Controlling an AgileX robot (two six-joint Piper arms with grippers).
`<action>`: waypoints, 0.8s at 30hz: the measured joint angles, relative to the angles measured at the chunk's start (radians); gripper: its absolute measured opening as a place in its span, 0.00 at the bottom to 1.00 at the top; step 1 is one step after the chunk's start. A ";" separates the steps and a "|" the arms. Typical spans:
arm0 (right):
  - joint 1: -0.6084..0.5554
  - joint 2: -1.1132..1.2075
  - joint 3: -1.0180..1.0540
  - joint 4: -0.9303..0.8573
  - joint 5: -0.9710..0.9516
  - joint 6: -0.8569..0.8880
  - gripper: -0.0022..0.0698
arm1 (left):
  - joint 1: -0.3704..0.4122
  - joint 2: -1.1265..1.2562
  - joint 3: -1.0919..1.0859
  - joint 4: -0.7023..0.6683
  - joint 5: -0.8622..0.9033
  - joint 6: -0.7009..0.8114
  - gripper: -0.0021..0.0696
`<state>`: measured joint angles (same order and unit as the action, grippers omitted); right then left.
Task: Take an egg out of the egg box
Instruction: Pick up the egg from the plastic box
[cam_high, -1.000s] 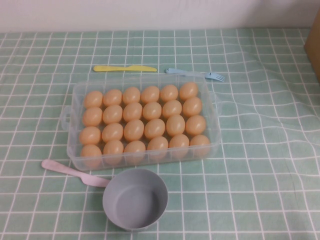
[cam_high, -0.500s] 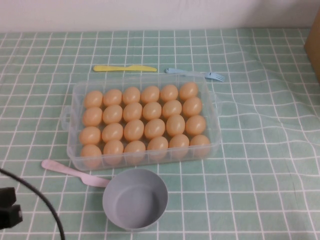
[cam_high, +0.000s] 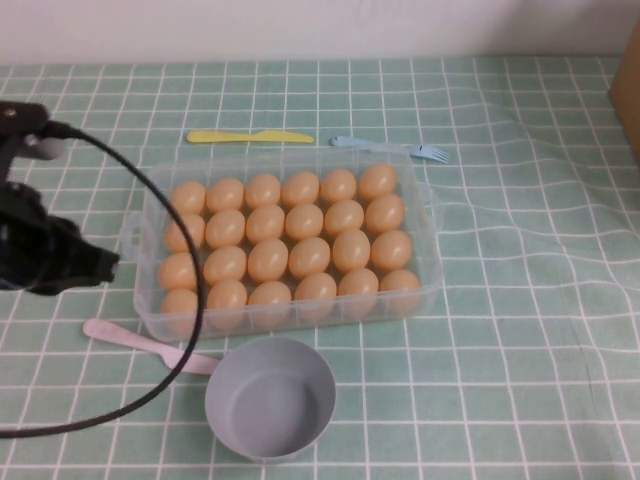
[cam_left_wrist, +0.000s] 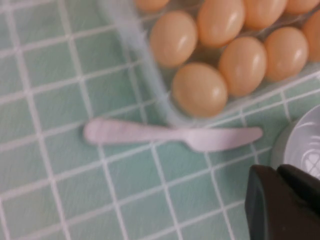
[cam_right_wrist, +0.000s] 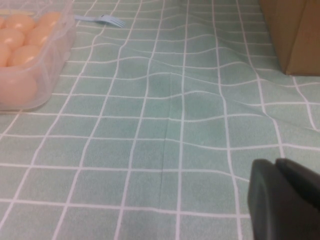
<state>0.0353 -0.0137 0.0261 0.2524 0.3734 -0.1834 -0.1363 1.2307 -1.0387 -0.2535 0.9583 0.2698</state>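
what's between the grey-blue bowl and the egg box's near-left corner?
High view: the pink plastic knife, blade end by the round grey-blue bowl, near the clear plastic egg box. Left gripper beside it; right gripper parked.

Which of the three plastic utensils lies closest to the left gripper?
The pink plastic knife, beside the clear egg box; the left gripper hovers above it. The others lie beyond the box.

The egg box (cam_high: 432, 215), a clear plastic tray with low walls and small side handles, is lying flat on the checked cloth. Matte orange-tan eggs are filling all its cups, four rows of six; the egg (cam_high: 180, 302) is sitting in the near-left corner.

The left gripper (cam_high: 95, 265) is hovering just left of the box; the right gripper (cam_right_wrist: 285, 200) is well right of it.
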 joint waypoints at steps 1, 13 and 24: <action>0.000 0.000 0.000 0.000 0.000 0.000 0.01 | -0.025 0.025 -0.030 0.012 0.002 -0.005 0.02; 0.000 0.000 0.000 0.000 0.000 0.000 0.01 | -0.261 0.348 -0.367 0.154 0.172 -0.080 0.02; 0.000 0.000 0.000 0.000 0.000 0.000 0.01 | -0.304 0.509 -0.456 0.303 0.261 -0.142 0.02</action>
<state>0.0353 -0.0137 0.0261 0.2524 0.3734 -0.1834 -0.4406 1.7396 -1.4949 0.0497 1.2197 0.1274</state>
